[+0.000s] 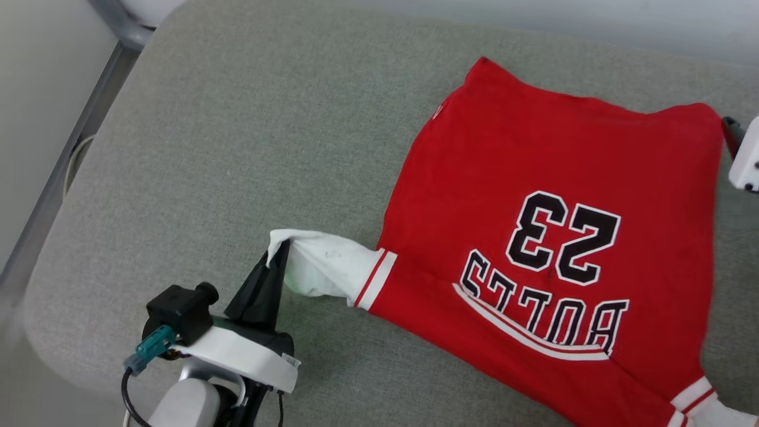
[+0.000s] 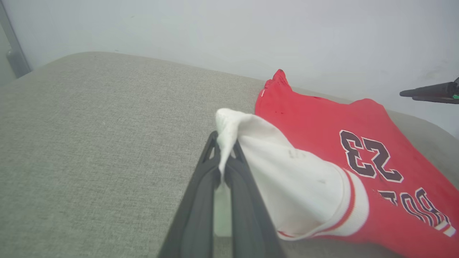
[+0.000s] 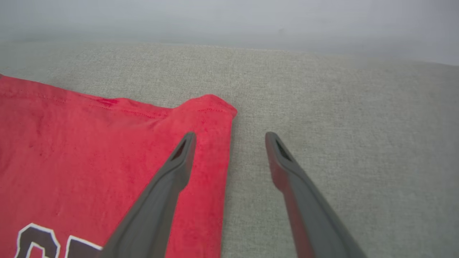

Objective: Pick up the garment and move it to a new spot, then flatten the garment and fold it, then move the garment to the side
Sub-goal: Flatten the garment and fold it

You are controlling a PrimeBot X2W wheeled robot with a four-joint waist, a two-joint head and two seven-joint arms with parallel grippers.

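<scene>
garment point(image 1: 533, 148) — "23" | lettering point(image 1: 542, 311) — upside down, spelling unclear

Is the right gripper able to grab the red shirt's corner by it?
Probably yes: the right gripper is open, one finger over the red jersey beside its corner, and nothing lies between them.

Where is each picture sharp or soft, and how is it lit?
Head view: even, soft light; the lettering on the garment is crisp, with a faint shadow below the sleeve pinched by the left gripper. Left wrist view: that gripper looks soft near the lens; the wall is pale, hazy. Right wrist view: the right gripper is soft-edged, the far edge of the cushion fades.
</scene>
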